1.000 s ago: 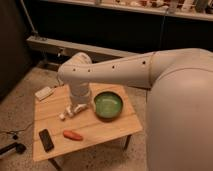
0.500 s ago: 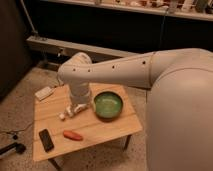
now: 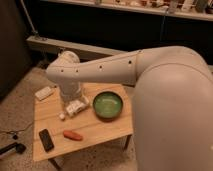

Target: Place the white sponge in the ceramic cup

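The white sponge (image 3: 44, 92) lies flat at the table's back left corner. My gripper (image 3: 71, 110) hangs from the white arm, low over the table's middle-left, to the right of and nearer than the sponge, and apart from it. A small pale whitish thing (image 3: 62, 116) sits on the wood right at the gripper's lower left. It may be the ceramic cup, but I cannot tell. The arm hides the table behind the gripper.
A wide green bowl (image 3: 108, 105) stands just right of the gripper. A black flat device (image 3: 46, 139) and an orange-red oblong object (image 3: 73, 135) lie near the front of the small wooden table (image 3: 105, 131). My arm's large white body fills the right side.
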Robot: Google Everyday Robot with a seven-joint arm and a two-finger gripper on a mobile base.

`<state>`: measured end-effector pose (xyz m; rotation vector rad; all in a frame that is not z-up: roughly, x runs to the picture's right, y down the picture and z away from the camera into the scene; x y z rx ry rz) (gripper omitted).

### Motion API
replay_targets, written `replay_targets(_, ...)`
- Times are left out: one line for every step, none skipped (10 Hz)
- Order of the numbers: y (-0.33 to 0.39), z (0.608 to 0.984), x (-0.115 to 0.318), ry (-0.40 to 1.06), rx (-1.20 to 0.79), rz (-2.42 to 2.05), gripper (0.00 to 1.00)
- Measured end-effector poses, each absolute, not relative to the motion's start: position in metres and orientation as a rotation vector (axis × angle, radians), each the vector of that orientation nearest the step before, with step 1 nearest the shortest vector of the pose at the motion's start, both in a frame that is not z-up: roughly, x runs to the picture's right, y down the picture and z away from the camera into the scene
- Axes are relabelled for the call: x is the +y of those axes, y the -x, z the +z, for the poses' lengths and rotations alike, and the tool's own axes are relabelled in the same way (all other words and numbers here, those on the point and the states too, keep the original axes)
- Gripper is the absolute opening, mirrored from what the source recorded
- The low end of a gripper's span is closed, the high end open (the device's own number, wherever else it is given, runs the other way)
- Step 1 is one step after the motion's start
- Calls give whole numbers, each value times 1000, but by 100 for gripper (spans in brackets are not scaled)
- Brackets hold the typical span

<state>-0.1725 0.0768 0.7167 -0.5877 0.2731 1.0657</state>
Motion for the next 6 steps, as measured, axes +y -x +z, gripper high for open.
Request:
replay_targets(182,720,72,597,234,1019,65)
replay_targets(194,724,67,610,202,988,65)
replay_targets(199,727,64,614,191,982,65)
replay_targets(207,730,60,615,188,980,65)
replay_targets(224,733,56,617,188,973,65)
replay_targets(235,736,54,613,192,963,65)
